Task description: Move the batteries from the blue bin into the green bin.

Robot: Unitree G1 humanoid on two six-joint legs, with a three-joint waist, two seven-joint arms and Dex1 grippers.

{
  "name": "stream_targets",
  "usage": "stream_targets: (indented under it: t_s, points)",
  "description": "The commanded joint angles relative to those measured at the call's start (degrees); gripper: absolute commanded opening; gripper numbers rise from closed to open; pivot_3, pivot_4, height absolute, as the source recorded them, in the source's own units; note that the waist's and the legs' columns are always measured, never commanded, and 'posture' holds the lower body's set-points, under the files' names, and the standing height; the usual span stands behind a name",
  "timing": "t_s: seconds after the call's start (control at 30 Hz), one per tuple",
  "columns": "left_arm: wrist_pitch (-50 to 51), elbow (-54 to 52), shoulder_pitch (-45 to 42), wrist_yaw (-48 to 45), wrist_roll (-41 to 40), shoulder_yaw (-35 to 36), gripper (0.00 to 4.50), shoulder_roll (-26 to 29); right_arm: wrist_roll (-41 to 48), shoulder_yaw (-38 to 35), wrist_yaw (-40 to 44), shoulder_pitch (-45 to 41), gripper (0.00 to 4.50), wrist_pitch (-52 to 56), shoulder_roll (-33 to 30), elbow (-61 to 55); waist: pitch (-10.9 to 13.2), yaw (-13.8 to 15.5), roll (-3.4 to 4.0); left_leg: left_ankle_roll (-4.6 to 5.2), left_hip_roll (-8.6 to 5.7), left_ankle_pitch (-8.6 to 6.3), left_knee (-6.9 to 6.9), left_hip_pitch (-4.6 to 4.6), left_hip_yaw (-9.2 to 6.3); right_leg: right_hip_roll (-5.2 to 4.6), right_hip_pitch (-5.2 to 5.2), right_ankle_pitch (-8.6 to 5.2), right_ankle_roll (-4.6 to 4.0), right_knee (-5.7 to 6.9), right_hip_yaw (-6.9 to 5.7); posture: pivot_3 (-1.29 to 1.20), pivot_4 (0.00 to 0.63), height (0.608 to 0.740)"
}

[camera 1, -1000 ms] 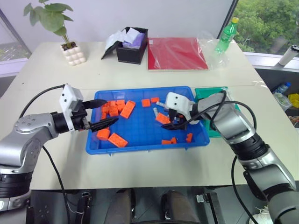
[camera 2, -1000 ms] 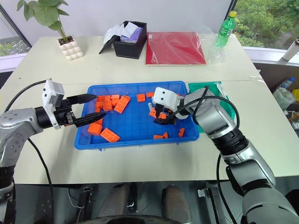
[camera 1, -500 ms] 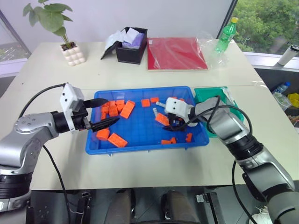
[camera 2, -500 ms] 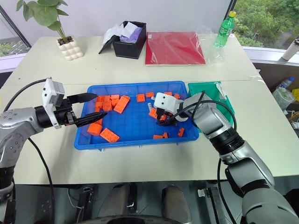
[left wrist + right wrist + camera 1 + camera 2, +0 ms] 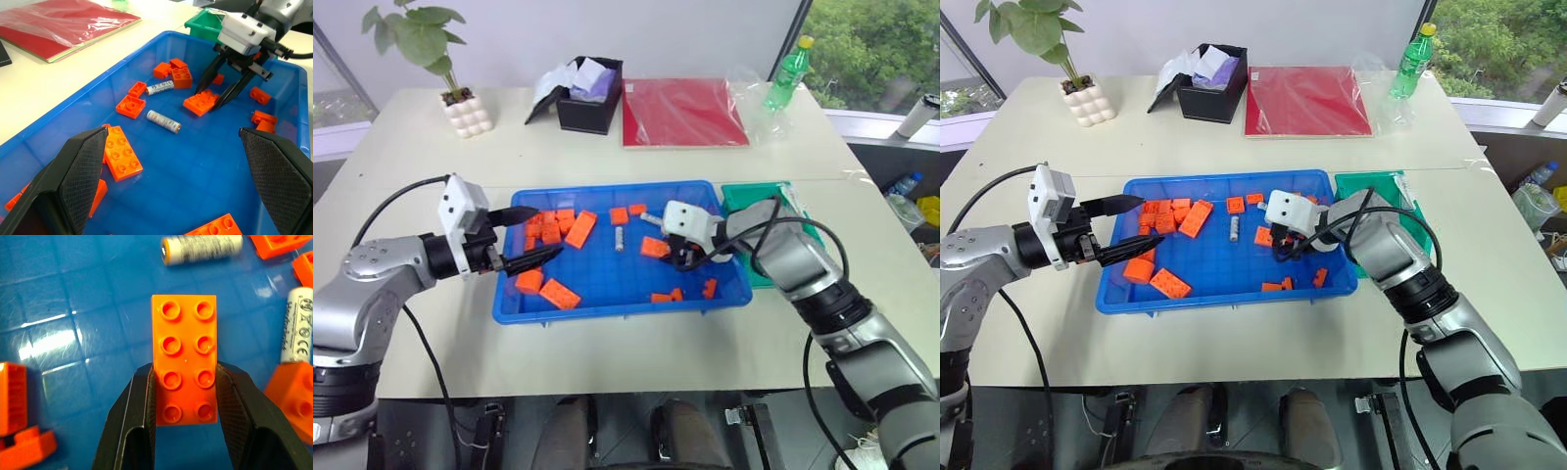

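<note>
Blue bin mid-table with two batteries among blocks inside, green bin touching its right side, black box and red sheet behind, plant far left.

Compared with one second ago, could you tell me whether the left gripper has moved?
No. The left gripper sits in the same spot over the blue bin's left rim, with the same orange blocks by its tips.

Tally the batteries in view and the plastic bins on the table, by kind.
Batteries: 2
Blue bin: 1
Green bin: 1
Total: 4
</note>
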Motion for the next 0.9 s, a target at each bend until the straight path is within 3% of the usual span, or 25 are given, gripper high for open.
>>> stream_targets:
  t_s: [0.03, 0.13, 0.2, 0.53, 0.77, 0.9]
  points:
    - [-0.58, -0.59, -0.24, -0.73, -0.56, 1.15, 4.50, 0.75, 3.53, -2.16, 1.74, -2.14, 1.16, 4.30, 0.42, -8.58, 0.00, -0.14, 0.00, 0.00, 0.01, 0.00, -0.01, 0.00, 0.00, 0.01, -0.01, 0.00, 0.00, 0.00, 0.00, 0.00, 0.150, 0.740]
    - [-0.76, -0.06, -0.75, -1.14, -0.29, 0.83, 4.50, 0.76, 5.39, -0.54, 2.30, 0.20, 1.16, 5.30, 1.06, -13.38, 0.00, -0.09, 0.00, 0.01, 0.02, 0.00, -0.05, 0.01, -0.01, 0.02, 0.00, 0.00, 0.00, 0.00, 0.00, 0.00, 0.150, 0.740]
    - [-0.80, 0.08, -0.96, -1.27, -0.22, 0.77, 4.50, 0.78, 4.83, 1.01, 2.76, 2.35, 1.16, -0.79, 0.38, -14.72, 0.00, 0.03, -0.01, 0.01, 0.00, -0.01, -0.05, 0.01, -0.01, 0.00, 0.01, 0.00, 0.00, -0.01, 0.00, 0.00, 0.150, 0.740]
    - [-0.19, -1.06, 0.08, -0.92, -0.57, 1.80, 4.50, 1.05, 0.02, 4.25, 0.14, 5.09, 1.16, -13.92, 1.32, -8.64, 0.00, -0.08, -0.01, 0.03, 0.00, -0.02, 0.06, 0.00, -0.02, 0.01, 0.04, 0.00, 0.00, 0.00, 0.00, 0.00, 0.150, 0.740]
    - [0.09, -1.33, 0.48, -0.63, -0.70, 2.31, 4.50, 1.34, -0.94, 4.60, 1.22, 5.82, 4.46, -15.28, 1.15, -8.06, 0.00, 0.03, -0.01, 0.03, 0.00, -0.02, 0.09, 0.00, -0.02, 0.00, 0.06, 0.00, 0.00, 0.00, 0.00, 0.00, 0.150, 0.740]
    - [-0.06, -0.88, 0.25, -0.53, -0.66, 2.12, 4.50, 1.42, 0.11, 3.05, 2.42, 3.17, 4.46, -12.00, 1.43, -8.76, 0.00, 0.01, 0.00, 0.03, 0.00, -0.02, 0.10, 0.00, -0.02, 0.00, 0.08, 0.00, 0.00, 0.00, 0.00, 0.00, 0.150, 0.740]
